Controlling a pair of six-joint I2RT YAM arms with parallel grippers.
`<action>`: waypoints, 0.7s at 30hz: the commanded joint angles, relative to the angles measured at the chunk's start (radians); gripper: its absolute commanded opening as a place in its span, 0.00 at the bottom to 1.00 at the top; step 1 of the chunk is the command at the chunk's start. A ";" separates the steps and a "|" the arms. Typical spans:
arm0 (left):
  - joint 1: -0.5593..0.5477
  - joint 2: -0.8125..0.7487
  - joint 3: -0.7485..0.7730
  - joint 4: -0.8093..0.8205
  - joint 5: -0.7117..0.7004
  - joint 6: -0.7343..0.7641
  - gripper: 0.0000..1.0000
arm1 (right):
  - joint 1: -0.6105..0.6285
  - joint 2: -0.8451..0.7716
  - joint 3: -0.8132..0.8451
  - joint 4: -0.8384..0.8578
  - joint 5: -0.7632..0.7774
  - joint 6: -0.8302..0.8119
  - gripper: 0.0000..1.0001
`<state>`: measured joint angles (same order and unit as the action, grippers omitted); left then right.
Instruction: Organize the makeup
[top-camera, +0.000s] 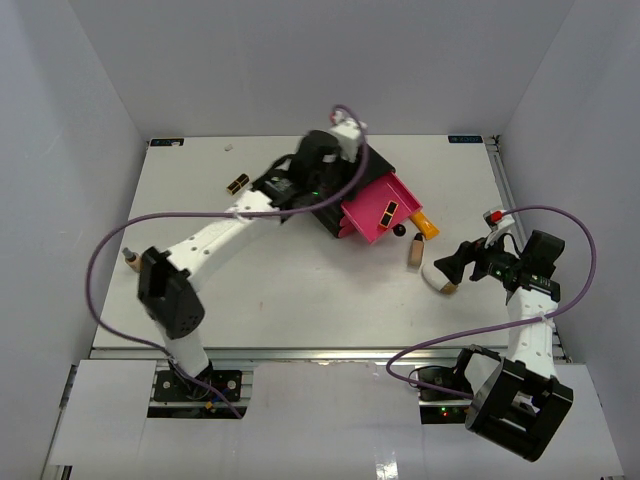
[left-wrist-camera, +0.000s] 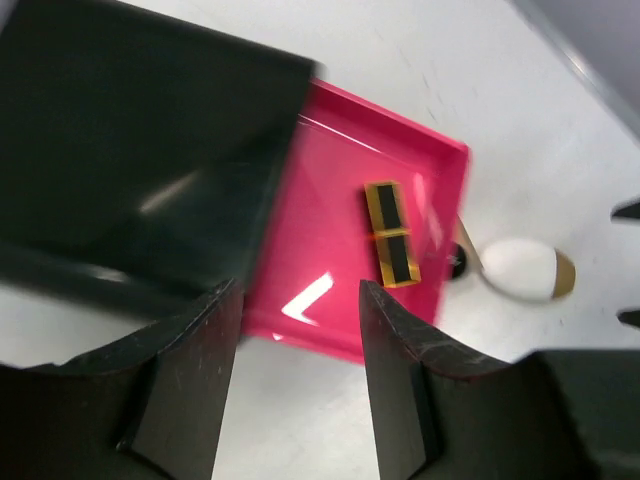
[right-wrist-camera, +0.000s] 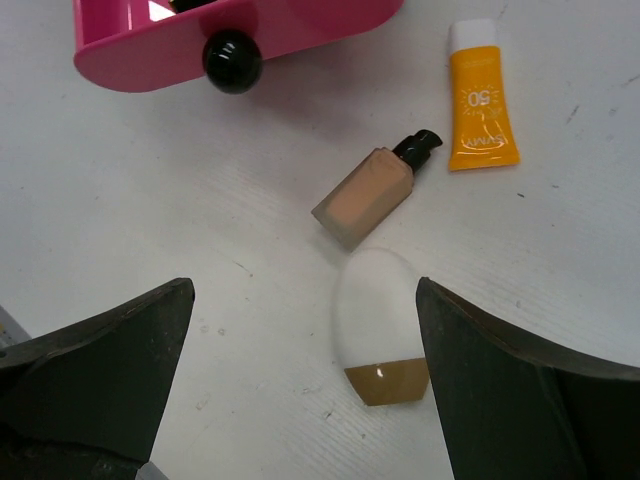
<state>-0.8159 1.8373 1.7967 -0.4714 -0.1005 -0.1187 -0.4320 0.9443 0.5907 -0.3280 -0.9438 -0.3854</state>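
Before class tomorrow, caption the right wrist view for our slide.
Open right gripper above a white oval tube, with a tan bottle, an orange tube and a pink drawer beyond.

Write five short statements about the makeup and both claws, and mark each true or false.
The pink drawer is pulled out of the black box. True.
The orange tube lies inside that drawer. False: it lies on the table.
The tan bottle lies on its side. True.
The right claw is shut on the white oval tube. False: it is open.
The left claw grips something. False: open and empty.
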 joint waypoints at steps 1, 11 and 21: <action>0.300 -0.307 -0.282 0.095 0.128 -0.054 0.62 | -0.005 -0.013 0.022 -0.074 -0.126 -0.133 0.98; 0.685 -0.197 -0.498 0.161 0.155 -0.048 0.81 | -0.005 -0.021 0.024 -0.121 -0.178 -0.216 0.99; 0.724 0.095 -0.299 0.206 0.047 -0.004 0.98 | -0.005 -0.015 0.026 -0.121 -0.184 -0.216 0.99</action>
<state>-0.0936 1.9126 1.3963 -0.3229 0.0088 -0.1529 -0.4320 0.9356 0.5907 -0.4469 -1.0899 -0.5836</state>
